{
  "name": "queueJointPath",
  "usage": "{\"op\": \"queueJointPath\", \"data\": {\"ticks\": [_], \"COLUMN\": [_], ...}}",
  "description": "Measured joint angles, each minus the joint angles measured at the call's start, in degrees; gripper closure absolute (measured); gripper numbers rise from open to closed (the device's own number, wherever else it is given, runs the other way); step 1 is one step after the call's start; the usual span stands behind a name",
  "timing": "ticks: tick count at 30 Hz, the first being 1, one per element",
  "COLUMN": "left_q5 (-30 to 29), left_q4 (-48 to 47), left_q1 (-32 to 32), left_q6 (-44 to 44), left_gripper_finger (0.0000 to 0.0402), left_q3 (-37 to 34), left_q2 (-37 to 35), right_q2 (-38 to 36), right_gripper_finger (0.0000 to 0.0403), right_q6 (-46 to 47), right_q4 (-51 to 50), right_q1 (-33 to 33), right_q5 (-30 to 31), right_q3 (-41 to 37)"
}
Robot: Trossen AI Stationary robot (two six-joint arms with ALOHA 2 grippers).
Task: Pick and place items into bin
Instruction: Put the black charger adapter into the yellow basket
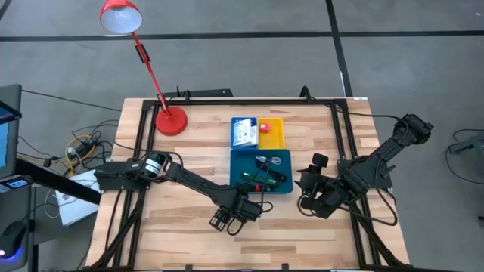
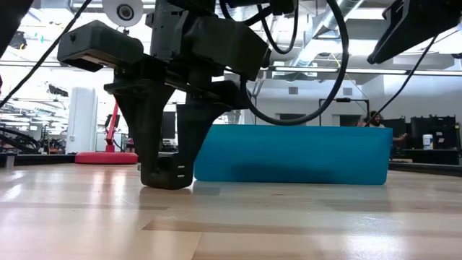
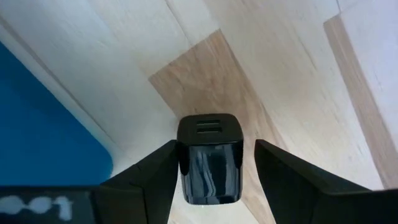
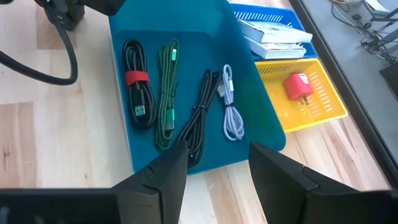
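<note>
high view is showing a wooden table (image 1: 189, 234) carrying, in descending size: a large teal-blue tray (image 1: 281, 183) sitting near the middle, a small blue tray (image 1: 236, 121) and a small yellow tray (image 1: 280, 140) standing side by side just behind it, and a red desk lamp (image 1: 171, 119) standing toward the left rear. the teal-blue tray is holding four coiled cables, seen in the right wrist view: a black cable with a red band (image 4: 138, 84), a green-and-black braided cable (image 4: 166, 93), a plain black cable (image 4: 200, 115) and a thin white cable (image 4: 231, 102), all lying side by side. the blue tray is holding two flat white printed packets (image 4: 273, 34), stacked and overlapping. the yellow tray is holding a small pink-red block (image 4: 298, 87), lying alone. the left gripper (image 3: 210, 180) is reaching down to the bare table just in front of the teal-blue tray, its fingers standing wide on either side of a small black charger block (image 3: 209, 158) resting on the wood; one finger is lying against the block, the other is showing a gap, so no firm grip is visible. the right gripper (image 4: 217, 171) is hovering above the bare table just to the right of the teal-blue tray, fingers parted, holding nothing.
</note>
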Motion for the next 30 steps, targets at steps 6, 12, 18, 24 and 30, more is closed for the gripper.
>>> {"op": "queueJointPath", "data": {"ticks": [6,12,18,24,30], "left_q5": [1.9,5.1,5.2,5.2,2.5], "left_q4": [1.8,4.5,4.5,4.5,1.7], "left_q1": [0.1,1.1,1.1,0.8,-0.4], "left_q6": [0.0,-0.3,-0.2,-0.2,-0.5], "left_gripper_finger": [0.0203,0.022,0.0271,0.0272,0.0272], "left_q3": [-3.2,-5.6,-5.7,-5.7,-4.0], "left_q2": [0.0,-0.5,-0.5,-0.5,-0.7], "right_q2": [0.0,0.0,0.0,0.0,0.0], "right_gripper_finger": [0.0239,0.0237,0.0238,0.0238,0.0238], "right_q6": [0.0,0.0,0.0,0.0,0.0], "right_q4": [0.7,0.8,1.0,1.3,1.2], "right_q1": [0.0,0.0,-0.1,-0.1,-0.1], "right_q5": [-0.1,0.0,0.0,0.0,0.0], "right_q3": [0.0,0.0,0.0,0.0,0.0]}}
